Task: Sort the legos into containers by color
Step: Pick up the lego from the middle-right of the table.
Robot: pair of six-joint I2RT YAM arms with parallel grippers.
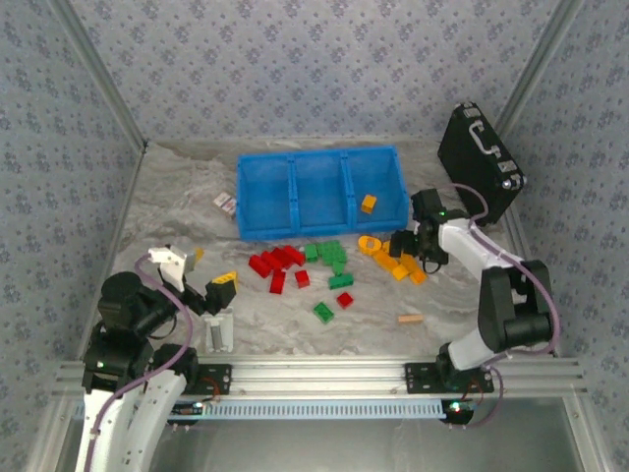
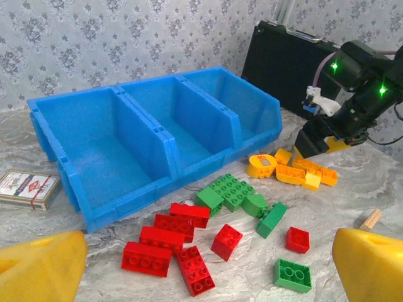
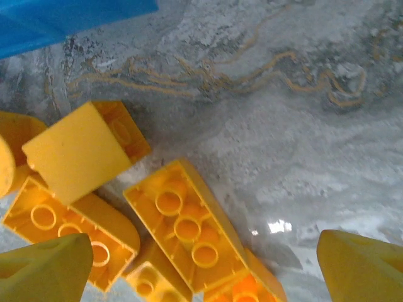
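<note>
We see the blue containers (image 1: 324, 228), three joined bins, lying at the far middle of the desk (image 1: 177, 206). A single orange brick (image 1: 369, 204) lies in the right-hand bin in the top view. The rest of the legos lie on the desk just in front of the bins. A cluster of red legos (image 1: 278, 264) is to the left and the green legos (image 1: 332, 258) are in the middle. One green brick (image 1: 323, 312) and one red brick (image 1: 345, 299) lie a little nearer to us. To the right is a pile of orange legos (image 1: 398, 264), with the ring-shaped piece (image 1: 370, 244) at its left edge. The right tool (image 1: 401, 246) hangs low over that orange pile. Its yellow fingers (image 3: 44, 270) are spread wide to either side of the bricks, and we see nothing pinched between them. The left tool (image 1: 211, 268) sits at the near left, well apart from the legos. It is likewise spread wide and empty, and it faces the bins. A black case (image 1: 479, 157) leans at the far right, a thin wooden stick (image 1: 410, 318) lies near the right arm's base, and a small card box (image 2: 28, 187) rests beside the left end of the bins.
</note>
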